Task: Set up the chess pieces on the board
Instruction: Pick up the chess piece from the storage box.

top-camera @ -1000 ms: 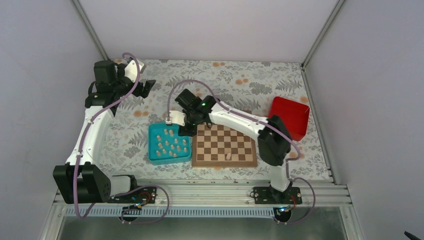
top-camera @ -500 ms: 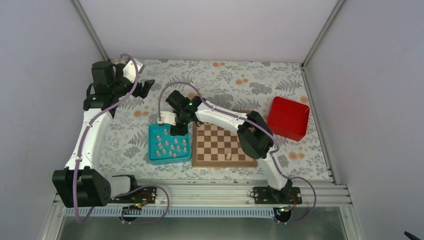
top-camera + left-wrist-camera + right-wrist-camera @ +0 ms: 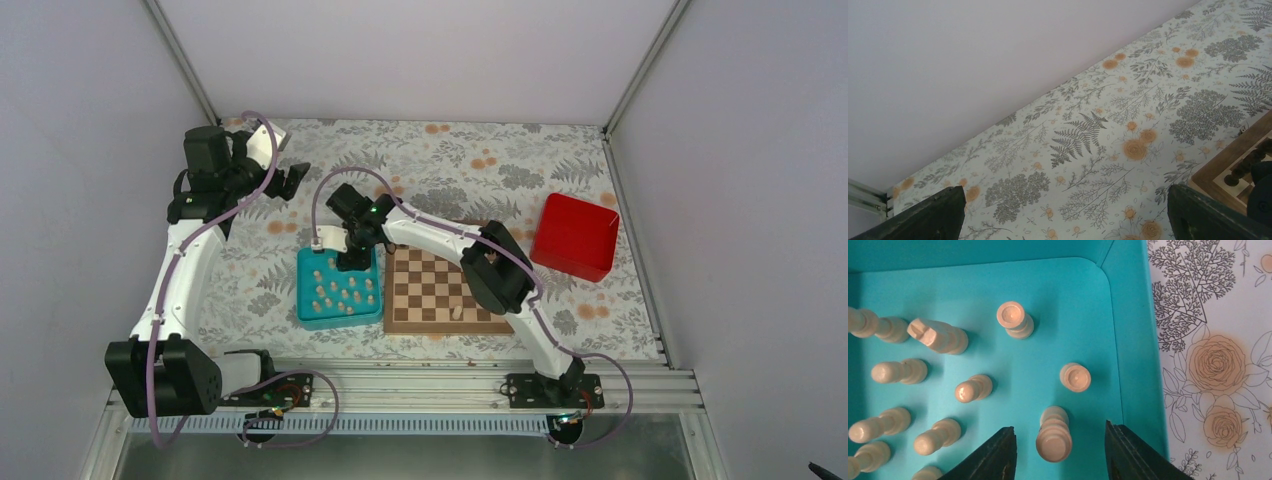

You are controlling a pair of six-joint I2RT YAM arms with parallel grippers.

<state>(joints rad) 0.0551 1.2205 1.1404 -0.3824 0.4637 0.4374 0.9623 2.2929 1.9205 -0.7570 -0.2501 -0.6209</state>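
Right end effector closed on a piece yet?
No, the right end effector is open, fingers straddling a pale chess piece in the teal tray with gaps showing.

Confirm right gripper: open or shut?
Open. On the right gripper, the fingers stand apart, straddling a pale chess piece in the teal tray with gaps either side.

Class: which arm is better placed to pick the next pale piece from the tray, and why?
Right. The right gripper, open, hangs over the teal tray, straddling a pale piece. The left gripper faces tablecloth, away from the tray.
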